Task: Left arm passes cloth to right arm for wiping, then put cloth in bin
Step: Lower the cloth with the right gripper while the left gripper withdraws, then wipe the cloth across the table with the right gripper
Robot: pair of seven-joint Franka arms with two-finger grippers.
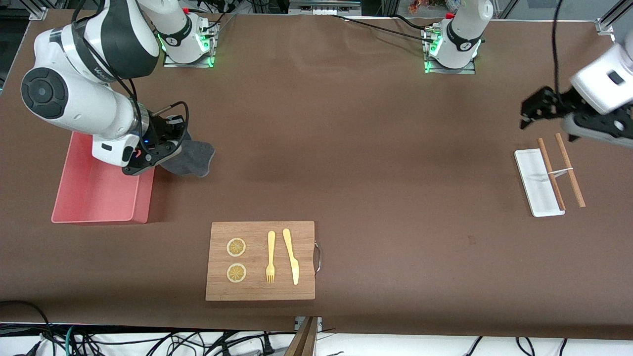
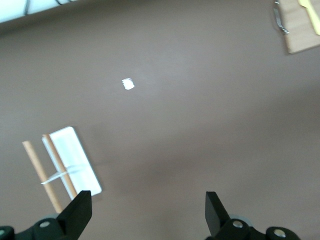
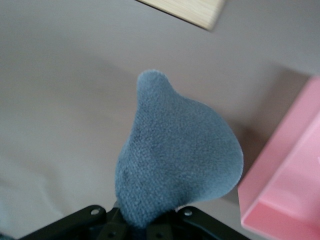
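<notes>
right gripper (image 1: 170, 143) pinches the cloth (image 1: 193, 157) just beside the bin (image 1: 96, 198); released here, it likely misses. left gripper (image 1: 536, 110) waits, spread.

Table (image 1: 346, 148): covered in a plain brown sheet.
Cutting board (image 1: 260, 287): pale wood, lying flat near the front camera's edge of the table, with a thin metal handle (image 1: 317, 258) on the side toward the left arm's end.
Lemon slices (image 1: 236, 247): two round ones on the board, one nearer the front camera than its twin, both on the side toward the right arm's end.
Fork (image 1: 270, 257): yellow, lying on the board, tines toward the front camera.
Knife (image 1: 291, 256): yellow, just beside the fork.
Tray (image 1: 536, 188): white, oblong, flat on the table toward the left arm's end.
Sticks (image 1: 568, 170): two brown wooden ones, one across the tray's edge, one beside it on the table.
White scrap (image 2: 128, 84): small, lying alone on the brown sheet.
</notes>
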